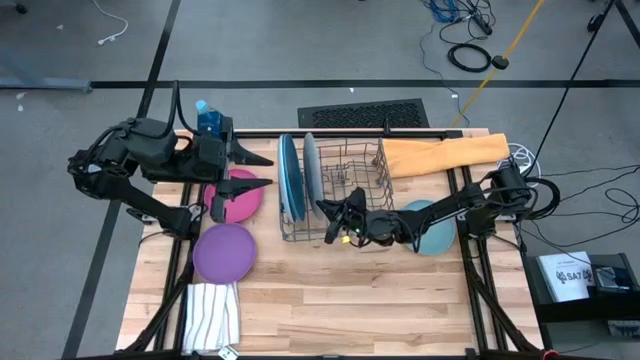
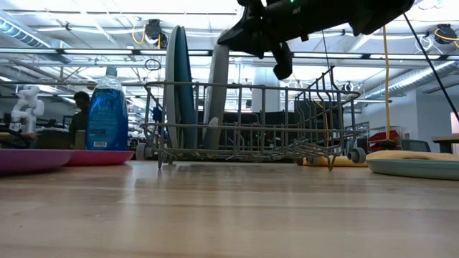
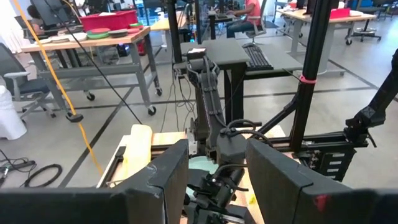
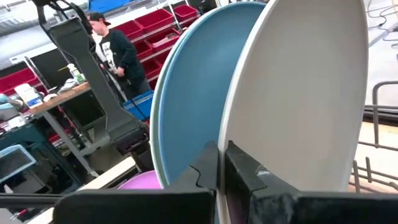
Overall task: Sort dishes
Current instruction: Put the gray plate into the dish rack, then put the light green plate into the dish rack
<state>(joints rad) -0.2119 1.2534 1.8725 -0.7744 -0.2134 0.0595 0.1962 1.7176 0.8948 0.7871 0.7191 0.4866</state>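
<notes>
A wire dish rack (image 1: pixel 350 195) stands mid-table. A grey plate (image 1: pixel 311 170) and blue plates (image 1: pixel 290 175) stand on edge in its left slots. On the wood lie a magenta plate (image 1: pixel 240 197), a purple plate (image 1: pixel 223 252) and a pale teal plate (image 1: pixel 432 228), the teal one under my right arm. My right gripper (image 1: pixel 325 208) is shut, pointing level at the grey plate's near rim (image 4: pixel 298 106), with the light blue plate (image 4: pixel 193 93) just beyond. My left gripper (image 1: pixel 262 170) hangs open above the magenta plate, holding nothing. My right gripper has its shut fingertips (image 4: pixel 217 158) right at the grey plate's rim (image 4: pixel 233 134), coming level from the table's right. The fingers themselves hide the meeting place, so I cannot tell whether they touch the plate. The plate stands upright in the rack.
A blue soap bottle (image 1: pixel 205 115) stands at the far left. An orange cloth (image 1: pixel 445 155) lies right of the rack at the far edge, and a striped white cloth (image 1: pixel 212 315) lies at the near left. Bare wood spans the near half (image 1: pixel 360 300).
</notes>
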